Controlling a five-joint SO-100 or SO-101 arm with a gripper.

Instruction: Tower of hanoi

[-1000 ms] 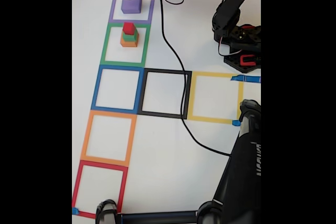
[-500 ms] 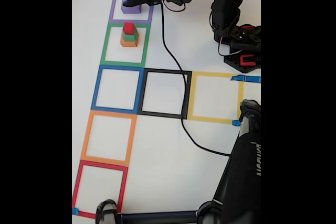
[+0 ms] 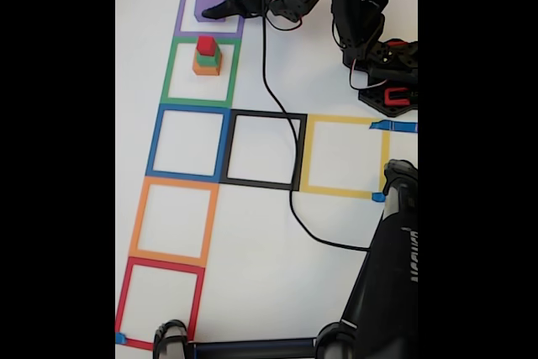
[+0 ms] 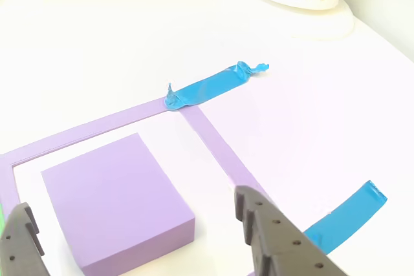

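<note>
Gripper (image 4: 136, 231) gaping wide — fingers flank the purple block (image 4: 116, 205), untouched.

Bright even light, washed-out white table (image 4: 336, 114), soft faint shadows, fixed view slightly soft, black side bars

Coloured tape squares (image 3: 187, 142) and a black cable (image 3: 286, 166) cross the white table (image 3: 252, 250).

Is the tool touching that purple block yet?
Apart. The other view shows the tool open, white table visible between each finger and the purple block.
</note>
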